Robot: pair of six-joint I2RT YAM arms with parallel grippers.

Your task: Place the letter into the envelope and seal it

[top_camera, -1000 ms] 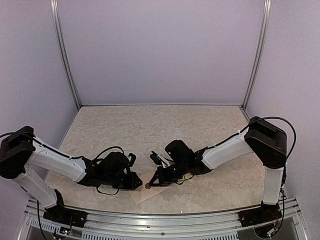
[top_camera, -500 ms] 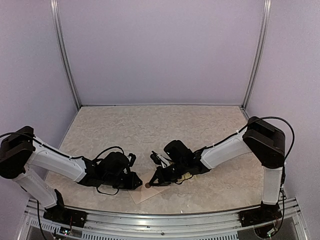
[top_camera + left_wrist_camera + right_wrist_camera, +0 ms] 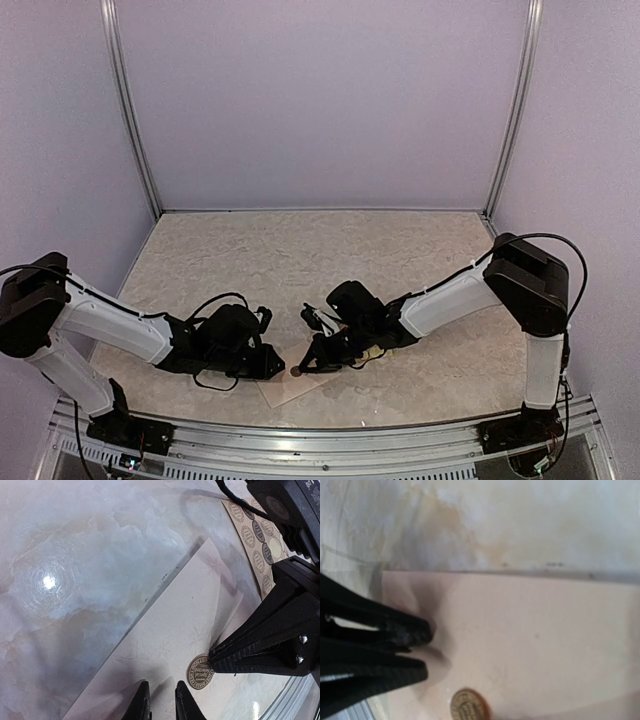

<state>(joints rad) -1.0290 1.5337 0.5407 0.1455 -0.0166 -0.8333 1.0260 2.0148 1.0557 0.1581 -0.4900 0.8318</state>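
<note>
Both empty on the envelope (image 3: 170, 630): right gripper (image 3: 212, 659) shut at two o'clock of the sticker (image 3: 200, 671), left gripper (image 3: 162, 702) barely parted; sealing probably needs that sticker pressed flat

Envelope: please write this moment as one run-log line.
small cream paper envelope flat; round brown sticker on it; right gripper shut, tip at sticker; left gripper slightly open, on envelope

My right arm (image 3: 445, 300) is creeping leftward, only slightly. Its elbow (image 3: 530, 285) now sits a little further from the right wall (image 3: 590, 150) than a second ago, and the dark wrist (image 3: 352, 300) has slid the same way, a touch nearer my left arm (image 3: 110, 325). The upright link (image 3: 541, 368) below the elbow leans in with it.
</note>
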